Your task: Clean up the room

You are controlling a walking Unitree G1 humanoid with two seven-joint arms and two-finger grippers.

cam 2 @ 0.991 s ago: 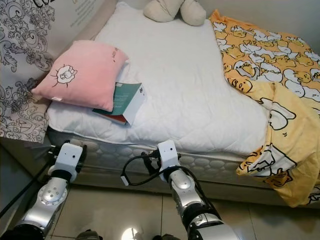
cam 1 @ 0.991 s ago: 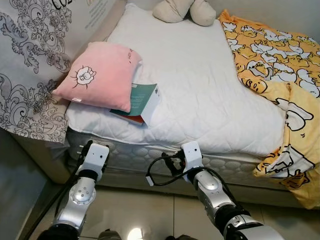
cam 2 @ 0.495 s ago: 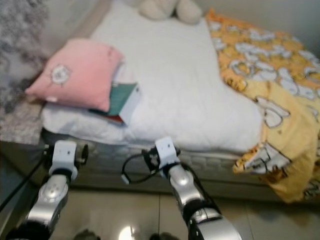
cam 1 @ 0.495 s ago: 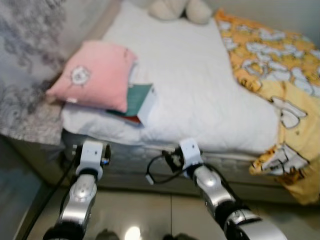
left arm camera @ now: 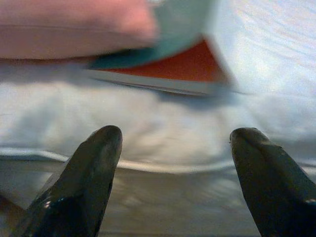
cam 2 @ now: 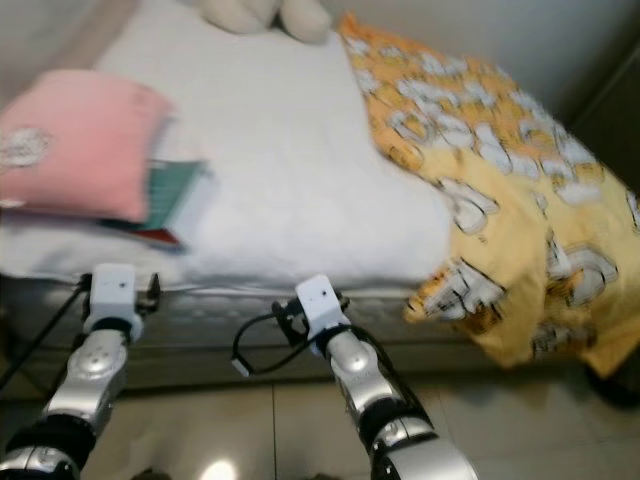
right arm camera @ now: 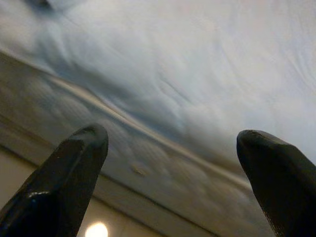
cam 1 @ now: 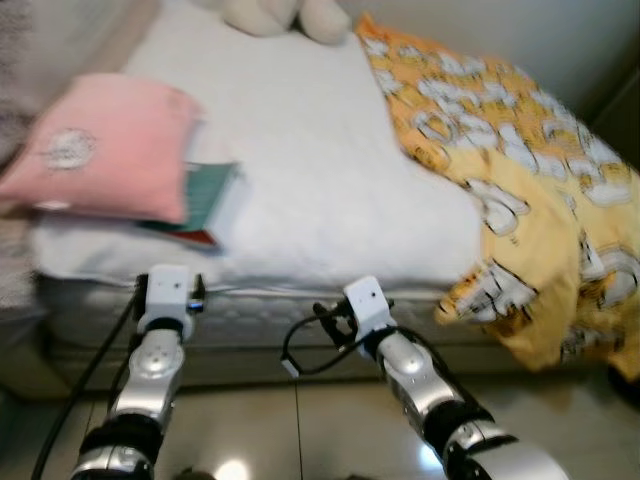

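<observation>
Left eye view has us facing the bed [cam 1: 300, 190], both grippers' fingers wide and empty at its near edge; next we judge reaching the teal book [cam 1: 205, 195] under the pink pillow [cam 1: 95, 145].

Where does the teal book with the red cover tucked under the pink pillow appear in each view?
Left eye: teal book with red cover, left, near the mattress edge.
Right eye, same spot.
Left wrist, ahead of the fingers.
Right wrist: white mattress, corner of the book at the top left edge.
Shared landmark: pink pillow, overlapping the book.
</observation>
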